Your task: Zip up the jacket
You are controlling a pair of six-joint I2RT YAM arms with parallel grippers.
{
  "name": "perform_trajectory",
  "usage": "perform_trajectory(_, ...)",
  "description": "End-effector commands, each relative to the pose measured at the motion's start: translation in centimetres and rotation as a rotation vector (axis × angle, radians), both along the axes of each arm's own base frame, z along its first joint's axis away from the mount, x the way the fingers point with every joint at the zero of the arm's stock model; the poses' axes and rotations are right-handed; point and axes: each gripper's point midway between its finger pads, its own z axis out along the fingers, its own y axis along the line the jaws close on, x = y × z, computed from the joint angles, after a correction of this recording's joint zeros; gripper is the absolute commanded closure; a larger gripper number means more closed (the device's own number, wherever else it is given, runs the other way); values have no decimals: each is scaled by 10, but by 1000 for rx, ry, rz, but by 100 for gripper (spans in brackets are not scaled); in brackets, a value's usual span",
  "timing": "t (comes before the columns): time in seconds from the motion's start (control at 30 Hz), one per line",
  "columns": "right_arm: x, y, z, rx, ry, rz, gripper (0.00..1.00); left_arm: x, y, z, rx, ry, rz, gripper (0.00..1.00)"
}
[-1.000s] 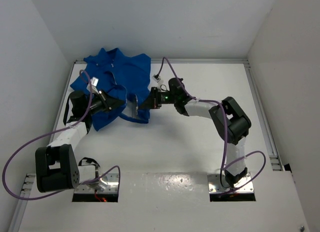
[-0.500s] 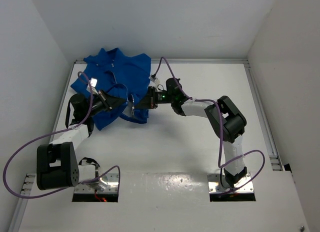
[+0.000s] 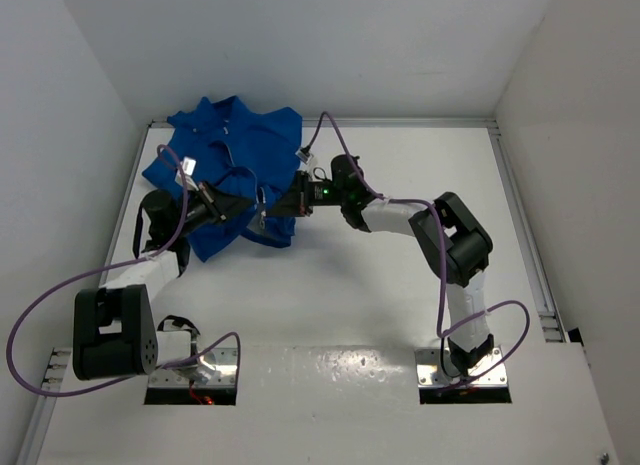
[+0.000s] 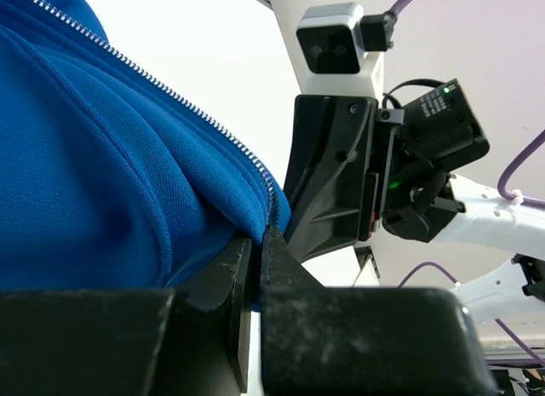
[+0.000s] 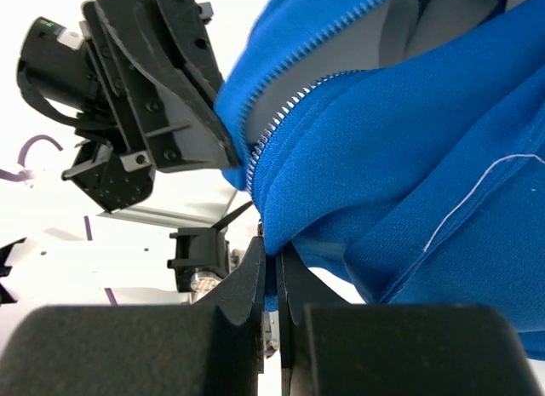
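At the far left corner of the table [image 3: 400, 285], the jacket [image 3: 235, 150] lies crumpled, with its near right edge raised off the surface. The left gripper [image 3: 249, 200] reaches this edge from the left and the right gripper [image 3: 270, 214] from the right. Their tips sit just beside each other, almost nose to nose.

Left wrist view: the jaws are closed to a thin slit, and a fold of blue fabric is pinched between the fingertips [image 4: 243, 255], directly below a row of zipper teeth [image 4: 174, 96]. The opposing arm's claw stands just beyond.

Right wrist view: the fingers [image 5: 251, 272] are pressed together on the blue hem, just beneath the lower end of the tooth rows. Grey lining [image 5: 409, 25] shows between the two rows. The zipper pull cannot be made out in any view.
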Motion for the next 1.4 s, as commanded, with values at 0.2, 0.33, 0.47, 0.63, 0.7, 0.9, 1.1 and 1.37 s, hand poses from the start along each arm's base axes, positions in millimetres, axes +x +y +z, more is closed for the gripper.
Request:
perform_trajectory(0.2,0,13,44,96,-100,37,100,-4,-13,12,-5,-69,-55,100)
perform_trajectory(0.33,-1,13,42,92,-94,40,100,-3,-15,9,-6,-60,-55,100)
perform_trajectory(0.47,1,13,41,92,-90,38,100,-3,-15,9,-6,-60,-55,100)
perform_trajectory(0.63,2,15,44,96,-99,39,100,-1,-15,7,-13,-57,-55,100)
perform_trajectory(0.7,2,16,43,95,-98,37,100,-2,-16,9,-12,-66,-64,100)
perform_trajectory(0.9,4,17,43,95,-99,34,100,-2,-18,6,-14,-58,-98,100)
perform_trajectory(1.1,6,16,42,94,-95,31,100,-7,-21,11,-17,-83,-129,100)
perform_trajectory(1.37,2,9,33,85,-96,39,100,-12,-18,19,-41,-97,-138,100)
